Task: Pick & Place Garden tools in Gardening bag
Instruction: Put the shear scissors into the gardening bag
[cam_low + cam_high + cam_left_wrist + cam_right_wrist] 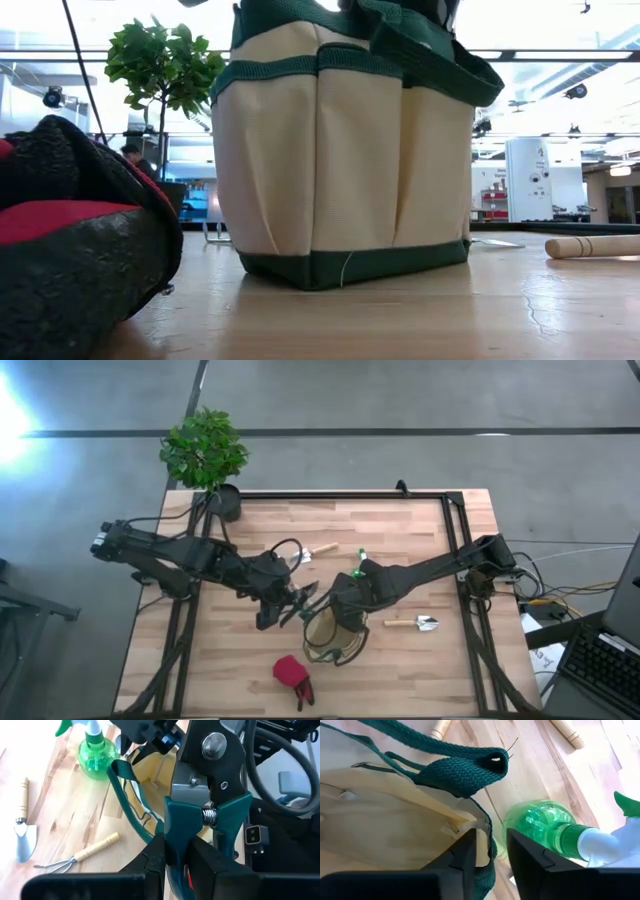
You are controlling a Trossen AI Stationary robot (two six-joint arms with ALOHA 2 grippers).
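One bag (pixel 335 638) stands mid-table, open. Two trowels (pixel 412 623), one rake (pixel 75 858), one spray bottle (pixel 547 832) and one glove (pixel 292 674) lie around it. The left gripper (pixel 176 865), just beside the bag, pinches the shears (pixel 205 815). The right gripper (pixel 490 851) straddles the bag's rim, fingers parted. The near table edge lies close in front of the glove.
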